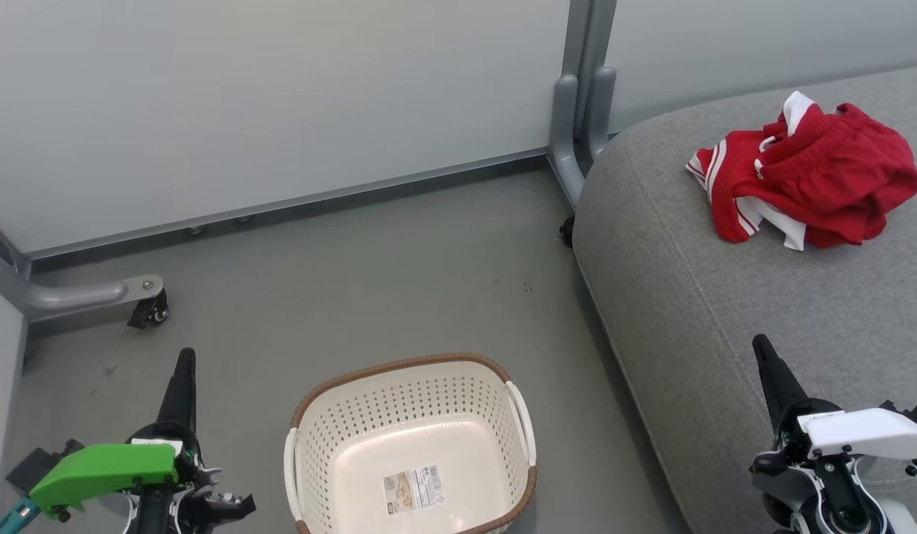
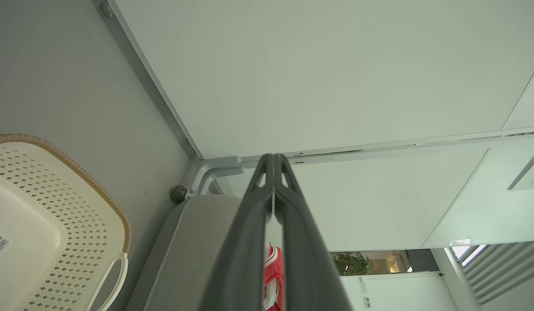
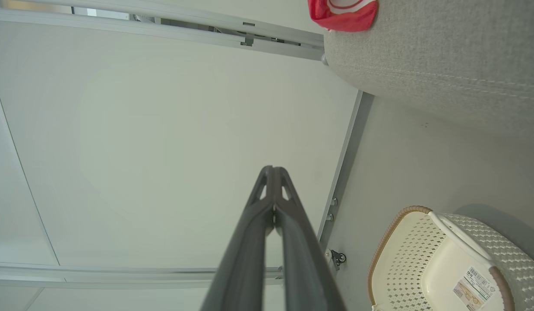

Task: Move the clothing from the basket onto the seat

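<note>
Clothing (image 1: 806,174) heaped on seat (image 1: 688,311), well apart from basket (image 1: 399,400) down on floor (image 1: 354,282); left end effector (image 1: 185,357) and right end effector (image 1: 762,347) both clenched, grasping nothing.

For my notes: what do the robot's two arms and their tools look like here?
The left tool and right tool are alike: two long dark fingers tapering to a point, with small cut-outs near the tips. The left wrist wears a bright green cover; the right wrist has a white cover with dark screws.
</note>
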Robot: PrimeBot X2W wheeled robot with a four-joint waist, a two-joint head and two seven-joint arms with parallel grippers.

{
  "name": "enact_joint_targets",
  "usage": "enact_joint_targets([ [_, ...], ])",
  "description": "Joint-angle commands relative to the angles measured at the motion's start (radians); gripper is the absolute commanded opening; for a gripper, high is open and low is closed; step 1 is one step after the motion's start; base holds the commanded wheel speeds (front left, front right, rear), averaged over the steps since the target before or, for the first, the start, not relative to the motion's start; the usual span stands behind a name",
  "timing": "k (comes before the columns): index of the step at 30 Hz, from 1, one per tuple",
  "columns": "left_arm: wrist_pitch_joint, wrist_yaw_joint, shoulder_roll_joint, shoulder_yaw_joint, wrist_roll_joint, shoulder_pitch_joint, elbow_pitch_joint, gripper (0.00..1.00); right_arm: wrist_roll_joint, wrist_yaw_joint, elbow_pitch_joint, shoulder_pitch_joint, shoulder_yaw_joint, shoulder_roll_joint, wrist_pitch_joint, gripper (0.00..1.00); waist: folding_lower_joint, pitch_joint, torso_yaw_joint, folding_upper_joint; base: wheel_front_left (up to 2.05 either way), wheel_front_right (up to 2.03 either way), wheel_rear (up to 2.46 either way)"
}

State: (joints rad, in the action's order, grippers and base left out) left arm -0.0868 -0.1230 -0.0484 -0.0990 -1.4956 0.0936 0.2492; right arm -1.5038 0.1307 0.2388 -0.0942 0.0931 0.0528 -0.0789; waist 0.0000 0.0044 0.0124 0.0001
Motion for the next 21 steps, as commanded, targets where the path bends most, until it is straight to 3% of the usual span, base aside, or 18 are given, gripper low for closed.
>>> enact_joint_targets([
  [1,-0.006,-0.006,-0.003,-0.007,-0.022,0.019,-0.005,0.0,-0.021,0.0,0.002,-0.015,0.006,0.005,-0.008,0.0,0.0,0.0,-0.001,-0.0001,0.0,0.0,0.0],
  [21,-0.031,-0.01,-0.003,-0.018,-0.119,0.02,-0.005,0.0,-0.115,0.0,0.007,-0.018,0.017,0.004,-0.034,0.0,0.0,-0.001,-0.012,-0.0001,0.0,0.0,0.0],
])
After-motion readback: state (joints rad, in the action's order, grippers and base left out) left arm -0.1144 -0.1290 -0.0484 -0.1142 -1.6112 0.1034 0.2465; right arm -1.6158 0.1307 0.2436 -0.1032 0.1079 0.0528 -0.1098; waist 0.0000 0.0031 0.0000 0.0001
